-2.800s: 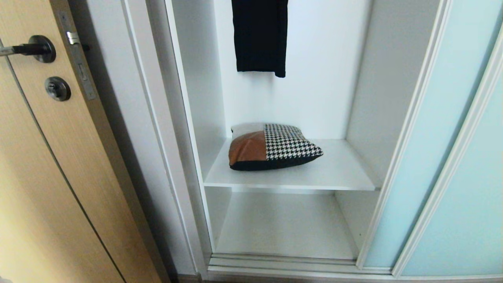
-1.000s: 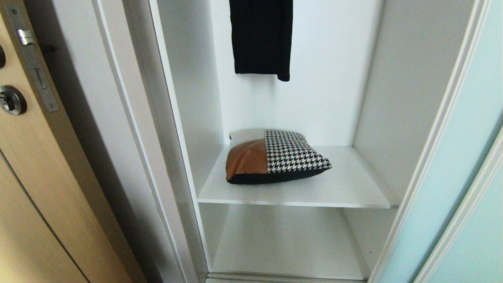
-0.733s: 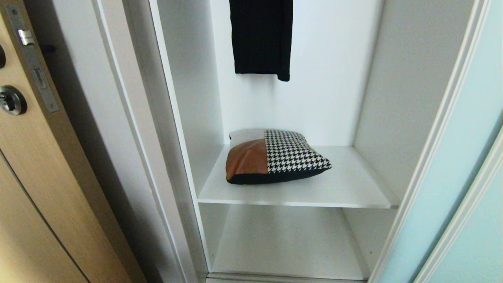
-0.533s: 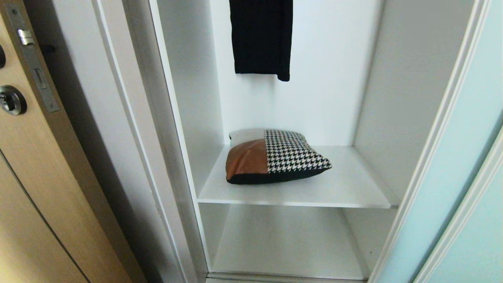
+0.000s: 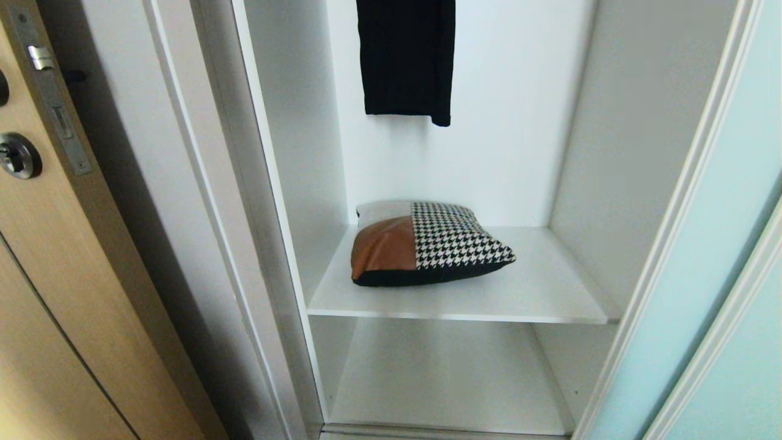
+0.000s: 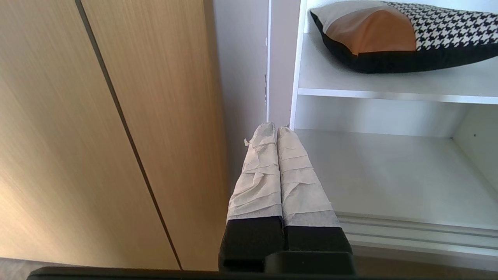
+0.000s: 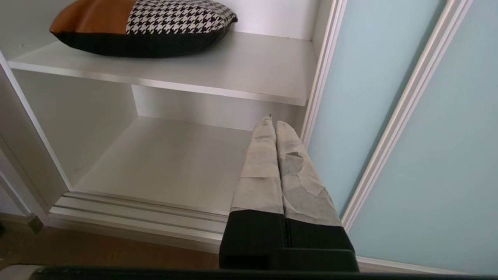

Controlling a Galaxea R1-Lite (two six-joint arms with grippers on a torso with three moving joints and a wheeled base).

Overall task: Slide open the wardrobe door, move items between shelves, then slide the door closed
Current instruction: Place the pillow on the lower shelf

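The frosted aqua sliding wardrobe door [image 5: 690, 256] stands slid to the right, so the wardrobe is open. A patchwork cushion [image 5: 427, 244] with brown, houndstooth and grey patches lies on the upper white shelf [image 5: 537, 293]; the lower shelf [image 5: 446, 379] is bare. The cushion [image 6: 393, 35] also shows in the left wrist view, and in the right wrist view the cushion [image 7: 144, 27] lies on the shelf [image 7: 249, 66]. My left gripper [image 6: 277, 128] is shut and empty, low before the wardrobe's left post. Beside the door [image 7: 369, 97], my right gripper [image 7: 272, 123] is shut and empty.
A black garment [image 5: 406, 58] hangs above the cushion. A light wood hinged door [image 5: 55, 256] with a lock plate stands to the left, past the white wardrobe side panel [image 5: 201, 183]. The floor track [image 7: 136, 217] runs along the wardrobe's base.
Since the oldest frame the whole view has shifted closer to the wardrobe, a camera move. Over the last second nothing has moved.
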